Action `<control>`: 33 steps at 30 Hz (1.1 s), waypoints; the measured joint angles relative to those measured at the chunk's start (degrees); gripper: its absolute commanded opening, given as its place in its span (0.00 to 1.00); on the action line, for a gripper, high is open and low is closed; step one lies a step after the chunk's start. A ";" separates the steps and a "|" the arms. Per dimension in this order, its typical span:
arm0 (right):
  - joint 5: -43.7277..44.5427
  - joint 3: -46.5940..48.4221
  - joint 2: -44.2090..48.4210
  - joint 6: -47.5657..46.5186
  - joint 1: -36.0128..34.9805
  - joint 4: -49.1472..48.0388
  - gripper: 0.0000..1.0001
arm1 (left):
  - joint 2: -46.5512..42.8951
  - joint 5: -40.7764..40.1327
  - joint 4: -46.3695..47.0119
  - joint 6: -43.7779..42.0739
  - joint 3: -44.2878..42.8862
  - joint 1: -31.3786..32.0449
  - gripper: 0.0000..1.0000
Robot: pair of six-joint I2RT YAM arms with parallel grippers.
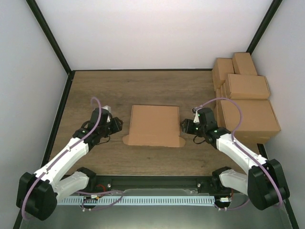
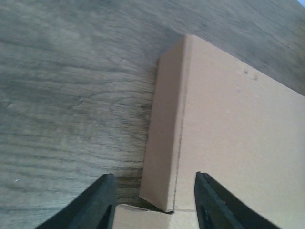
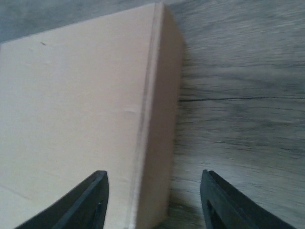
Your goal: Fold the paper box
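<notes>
The paper box (image 1: 154, 125) is a plain brown cardboard carton lying flat in the middle of the table, lid down, with small tabs sticking out at its near corners. My left gripper (image 1: 117, 125) is open just left of the box; in the left wrist view its jaws straddle the box's left side wall (image 2: 164, 138), not touching it. My right gripper (image 1: 185, 126) is open just right of the box; in the right wrist view its jaws straddle the right side wall (image 3: 159, 143). Neither gripper holds anything.
A stack of finished brown cartons (image 1: 245, 98) stands at the back right, close behind my right arm. The wooden table (image 1: 143, 88) is walled in by white panels with black frame bars (image 1: 50, 36). A metal rail (image 1: 152, 198) runs along the near edge.
</notes>
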State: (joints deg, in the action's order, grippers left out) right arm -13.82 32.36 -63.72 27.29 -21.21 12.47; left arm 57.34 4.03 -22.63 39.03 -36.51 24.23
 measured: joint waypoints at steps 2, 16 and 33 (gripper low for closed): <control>3.17 0.04 -0.15 1.31 0.02 1.18 0.39 | 0.59 -1.55 -1.01 -0.09 0.04 -0.35 0.24; 1.49 -0.66 -7.74 2.23 0.02 1.22 0.01 | 14.58 1.05 2.93 -2.34 0.42 -0.37 0.04; -8.74 -1.53 -10.29 0.39 0.22 -1.40 0.01 | 23.02 12.35 6.82 -4.92 -1.62 -1.11 0.04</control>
State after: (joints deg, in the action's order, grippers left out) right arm -22.57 30.83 -74.02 27.68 -20.99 11.07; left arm 80.36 16.38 -15.81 34.11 -38.13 23.11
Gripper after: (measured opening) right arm 0.011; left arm 0.037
